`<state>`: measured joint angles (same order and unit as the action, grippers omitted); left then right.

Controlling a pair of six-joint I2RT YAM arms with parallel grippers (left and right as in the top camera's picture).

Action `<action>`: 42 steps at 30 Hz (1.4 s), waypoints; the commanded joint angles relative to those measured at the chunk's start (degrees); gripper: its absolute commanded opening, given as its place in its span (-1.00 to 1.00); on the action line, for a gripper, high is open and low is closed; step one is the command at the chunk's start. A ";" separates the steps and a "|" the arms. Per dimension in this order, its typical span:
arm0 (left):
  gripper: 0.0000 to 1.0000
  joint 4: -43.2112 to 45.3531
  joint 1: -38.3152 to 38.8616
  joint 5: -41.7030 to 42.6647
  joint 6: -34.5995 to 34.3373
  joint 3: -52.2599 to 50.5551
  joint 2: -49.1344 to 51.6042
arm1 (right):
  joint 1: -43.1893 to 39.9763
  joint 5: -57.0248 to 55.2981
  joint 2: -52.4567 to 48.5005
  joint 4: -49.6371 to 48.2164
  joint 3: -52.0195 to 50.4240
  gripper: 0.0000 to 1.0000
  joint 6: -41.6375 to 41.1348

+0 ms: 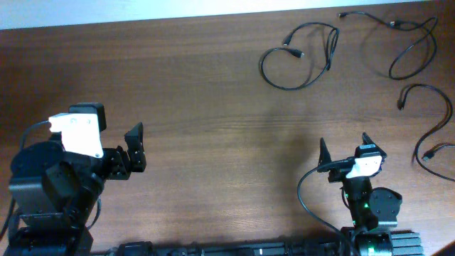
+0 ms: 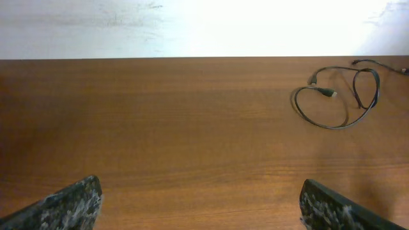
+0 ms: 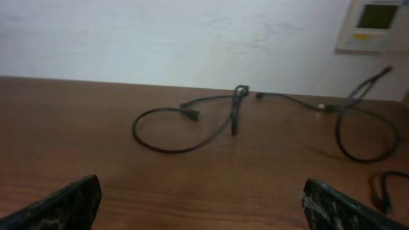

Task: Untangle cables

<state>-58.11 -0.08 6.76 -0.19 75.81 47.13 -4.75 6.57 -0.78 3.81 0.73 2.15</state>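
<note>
Three black cables point(image 1: 331, 50) lie as separate loose loops on the far right part of the wooden table point(image 1: 178, 78); well short of them, left gripper point(image 1: 136, 147) and right gripper point(image 1: 344, 142) hover spread wide, holding nothing

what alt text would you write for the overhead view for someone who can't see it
Three thin black cables lie apart on the far right of a wooden table: a rounded loop, a corner cable and a right-edge cable. Near the front edge, the left claw and right claw are open and empty.
</note>
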 commanded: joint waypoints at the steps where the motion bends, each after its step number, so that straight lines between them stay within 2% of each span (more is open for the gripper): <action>1: 0.98 0.09 -0.09 -0.61 0.68 0.31 0.04 | 0.39 -3.65 0.55 0.52 -0.42 0.98 -1.60; 33: 0.98 0.11 -0.07 -0.61 0.68 0.28 -0.02 | 0.39 -3.89 0.42 0.52 -0.42 0.98 -1.81; 42: 0.98 -3.23 -0.22 -0.50 0.66 -2.12 -9.42 | 0.39 -3.87 0.44 0.52 -0.42 0.98 -1.81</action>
<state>-61.14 -0.10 6.76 -0.19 75.77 41.60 -4.75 3.42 -0.80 4.12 0.73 0.60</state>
